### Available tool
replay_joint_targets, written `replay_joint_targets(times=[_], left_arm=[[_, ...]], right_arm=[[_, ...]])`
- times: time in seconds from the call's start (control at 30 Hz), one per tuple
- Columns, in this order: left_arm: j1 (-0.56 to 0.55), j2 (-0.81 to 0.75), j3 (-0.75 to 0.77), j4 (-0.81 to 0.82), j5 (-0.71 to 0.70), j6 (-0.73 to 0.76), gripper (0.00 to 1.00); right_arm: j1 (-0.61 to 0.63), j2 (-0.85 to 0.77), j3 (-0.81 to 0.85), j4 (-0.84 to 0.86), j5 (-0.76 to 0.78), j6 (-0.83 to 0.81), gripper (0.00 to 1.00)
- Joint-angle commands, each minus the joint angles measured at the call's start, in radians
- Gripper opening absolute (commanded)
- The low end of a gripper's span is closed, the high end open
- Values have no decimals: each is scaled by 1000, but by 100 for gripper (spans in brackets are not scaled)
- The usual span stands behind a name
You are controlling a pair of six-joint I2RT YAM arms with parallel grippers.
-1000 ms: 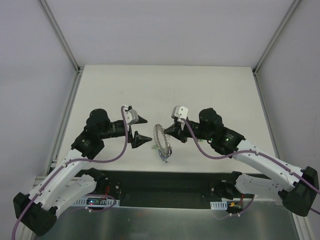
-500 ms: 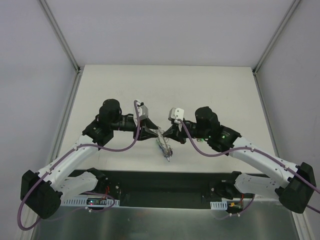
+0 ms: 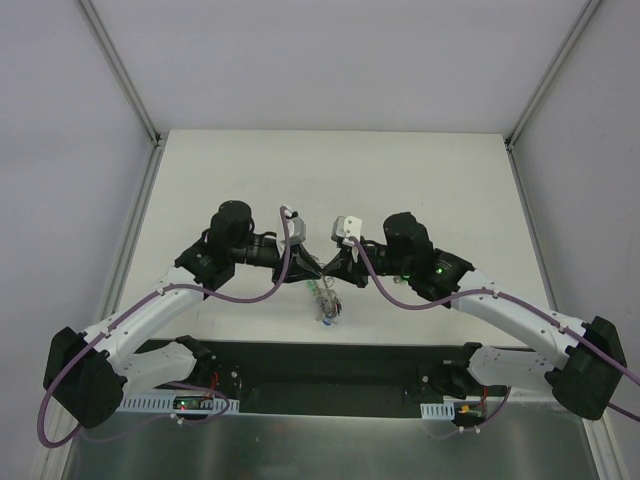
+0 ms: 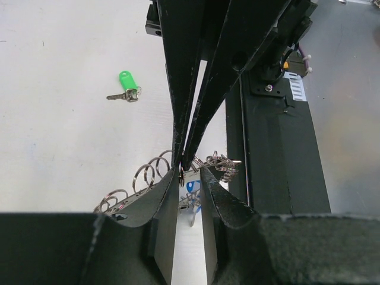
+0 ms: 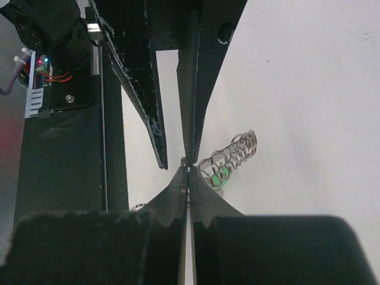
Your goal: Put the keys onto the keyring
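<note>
**White table, two arms nose to nose over one ring**

White table (image 3: 420,180), closed in by pale walls, is where both arms are brought together at the near middle. The keyring (image 5: 234,149) is seen edge-on from above. A thin part of it is pinched between the closed fingertips of the right gripper (image 5: 188,171), seemingly to steady the wire and offer it to the other arm. The left gripper (image 4: 189,178) is set tip to tip against that pinch. Its jaws are a little apart and straddle the spot with nothing gripped, probably so a loop can be worked. A green key (image 4: 126,83) lies flat on the table, well apart from the ring, and is judged not yet threaded on.
</note>
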Motion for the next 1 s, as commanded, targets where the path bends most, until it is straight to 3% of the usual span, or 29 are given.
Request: replay_joint_targets(times=[0.0,0.17,0.43,0.5,0.57,0.83,0.9,0.97], left_arm=[[-10,14,-13,41,3,28,18],[-11,35,-13,41,-5,29,12],[-13,43,-23,41,-49,40,18],[-13,49,-23,41,-57,39,12],[-13,54,-21,39,-60,37,0],[-14,22,-35,27,-120,77,0],[-14,8,-40,27,-139,86,0],[-14,-1,-41,27,-150,91,0]], right_arm=[[-3,-11,50,118,-41,8,1],[-4,-23,37,130,-32,13,1],[-4,-54,5,150,0,22,1],[-4,-57,0,156,3,34,1],[-3,-58,-3,173,2,45,1],[-12,-89,-33,191,60,111,1],[-18,-103,-41,191,64,121,9],[-23,-115,-47,191,80,137,23]])
